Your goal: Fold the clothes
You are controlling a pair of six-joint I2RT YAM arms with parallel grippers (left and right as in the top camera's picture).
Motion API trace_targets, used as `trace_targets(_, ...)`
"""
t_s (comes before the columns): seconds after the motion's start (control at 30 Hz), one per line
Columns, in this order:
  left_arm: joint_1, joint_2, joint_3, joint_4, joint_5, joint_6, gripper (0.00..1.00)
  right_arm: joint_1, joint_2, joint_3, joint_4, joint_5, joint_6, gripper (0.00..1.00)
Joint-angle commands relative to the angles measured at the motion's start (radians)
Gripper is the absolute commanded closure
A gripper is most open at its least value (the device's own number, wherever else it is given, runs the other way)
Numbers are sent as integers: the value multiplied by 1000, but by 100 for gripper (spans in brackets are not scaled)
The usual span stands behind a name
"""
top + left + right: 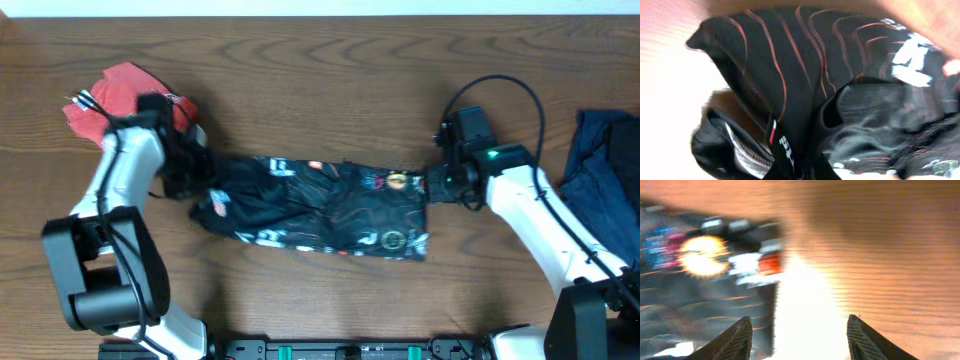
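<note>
A black garment with coloured prints [320, 205] lies bunched lengthwise across the middle of the table. My left gripper [185, 172] is at its left end. In the left wrist view the black cloth [790, 65] fills the frame and covers the fingers, which look shut on a fold. My right gripper [436, 184] is at the garment's right edge. In the right wrist view its fingers [800, 335] are partly open and empty, the left one over the cloth [700, 295] and the right one over bare table.
A red garment [120, 88] lies crumpled at the far left, behind my left arm. A dark blue garment [605, 160] lies at the right edge. The wooden table [320, 90] shows behind and in front of the black garment.
</note>
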Motion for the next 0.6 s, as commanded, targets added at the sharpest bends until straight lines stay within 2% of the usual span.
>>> trace_targets(0.0,-6,5,100,-51,2,-13,94,-51,-18,18,-8,18,-10,40)
trace_targets(0.2,-117,4,195,-177,86,-34,94,-80,-18,14,-25,18,-35,40)
trace_targets(0.43,-374,3,194,-194,79,-90,94,-81,-18,14,-30,18,-35,40)
trace_targets(0.57,-519,3,194,-193,2,-162,94,-81,-18,14,-42,18,-35,40)
